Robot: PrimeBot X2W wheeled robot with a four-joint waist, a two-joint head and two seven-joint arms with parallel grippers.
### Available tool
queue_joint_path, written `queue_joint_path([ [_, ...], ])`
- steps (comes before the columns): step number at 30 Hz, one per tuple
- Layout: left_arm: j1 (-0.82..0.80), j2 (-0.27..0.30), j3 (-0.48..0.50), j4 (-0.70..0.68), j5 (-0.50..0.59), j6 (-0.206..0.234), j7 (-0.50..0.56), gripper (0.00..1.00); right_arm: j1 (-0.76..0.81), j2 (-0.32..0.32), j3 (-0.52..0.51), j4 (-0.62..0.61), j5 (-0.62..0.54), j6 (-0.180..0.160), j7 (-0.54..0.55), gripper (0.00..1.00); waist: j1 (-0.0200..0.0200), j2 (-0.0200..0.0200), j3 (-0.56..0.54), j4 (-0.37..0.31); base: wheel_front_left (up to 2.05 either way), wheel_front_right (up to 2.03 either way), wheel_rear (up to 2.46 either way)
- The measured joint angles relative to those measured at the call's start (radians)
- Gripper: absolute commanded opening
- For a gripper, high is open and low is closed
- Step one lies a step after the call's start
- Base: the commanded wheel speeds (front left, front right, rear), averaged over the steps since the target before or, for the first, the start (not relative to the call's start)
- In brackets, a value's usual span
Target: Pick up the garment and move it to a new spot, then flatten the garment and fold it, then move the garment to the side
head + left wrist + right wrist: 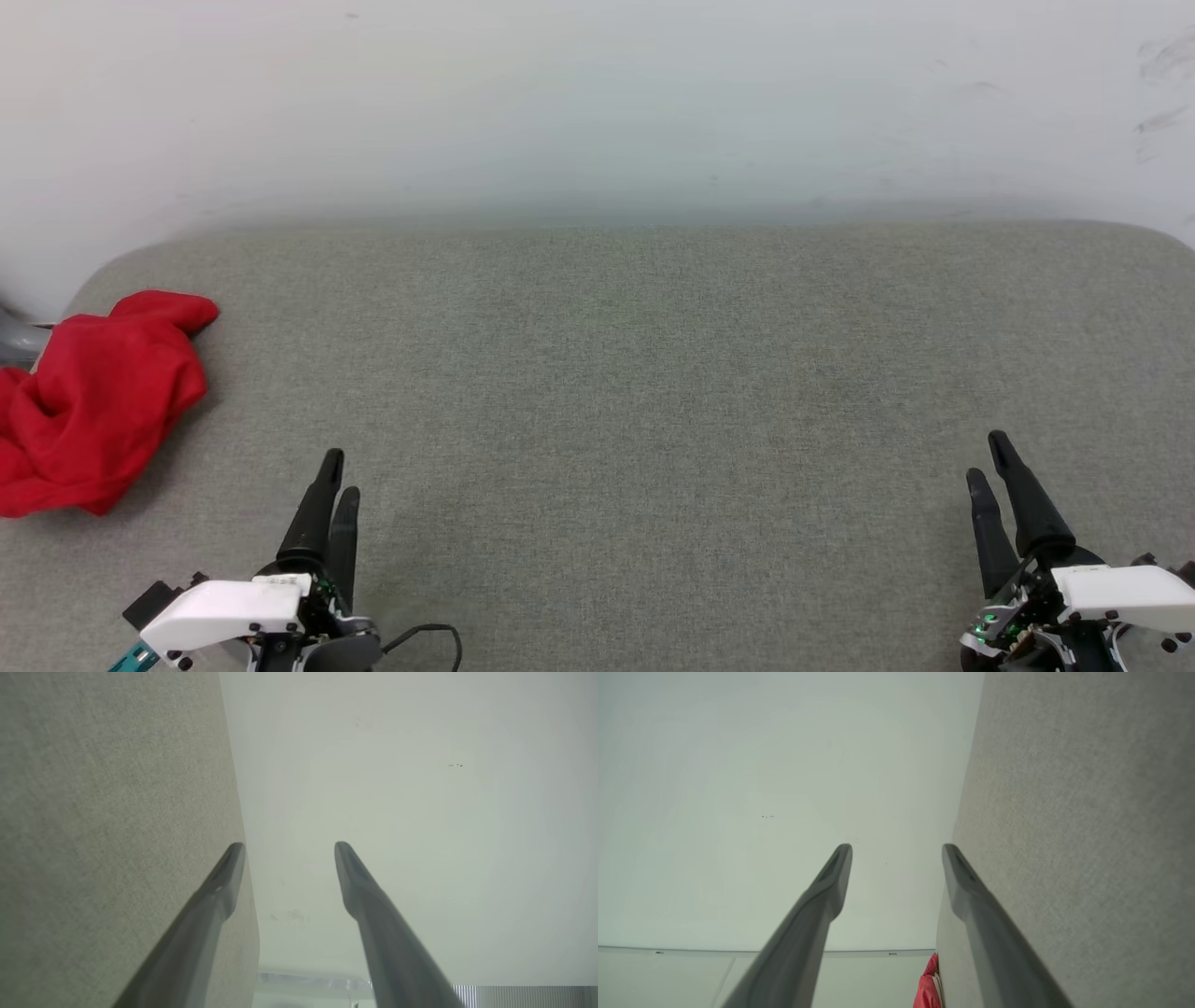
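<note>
Risks: the garment (93, 401) is bunched at the far-left edge of the worktop (653, 373), with part of it apparently over the side. It could be dragged off if only a loose fold is pinched. A single top layer may be caught and the bulk left behind, or let slip mid-carry. The grey worktop cover could be snagged with the cloth if the fingers (205, 914) are driven too deep. No sleeves or print can be made out in the crumple, so flattening may be started from the wrong edge. A long cross-reach would be needed from the right arm, judged awkward.

Pose: the left end effector (340, 473) is held low at the near left, turned on edge and pointed toward the far wall (597, 93). Its jaws are spread, with nothing between them. It is near the garment but apart from it. The right end effector (986, 455) is held at the near right in a matching pose, also spread and empty, well apart from the garment. A sliver of red cloth is caught at the bottom of the right wrist view.
</note>
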Motion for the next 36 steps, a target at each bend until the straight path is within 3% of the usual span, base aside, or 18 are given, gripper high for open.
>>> queue_joint_path([
  [19, -0.002, 0.000, -0.088, -0.091, 0.088, 0.000, -0.089, 1.00, 0.012, -0.019, 0.064, -0.099, -0.072, 0.000, -0.088, 1.00, 0.0000, 0.0000, 0.003, -0.001, 0.00, 0.00, 0.00],
  [32, -0.002, 0.000, -0.090, -0.158, 0.381, 0.000, -0.139, 1.00, 0.017, -0.035, 0.066, -0.124, -0.377, 0.000, -0.141, 1.00, 0.0000, 0.0000, 0.004, 0.000, 0.00, 0.00, 0.00],
  [36, -0.002, 0.000, -0.095, -0.169, 0.522, 0.000, -0.156, 1.00, 0.018, -0.025, 0.057, -0.138, -0.508, 0.000, -0.160, 1.00, 0.0000, 0.0000, 0.006, 0.000, 0.00, 0.00, 0.00],
])
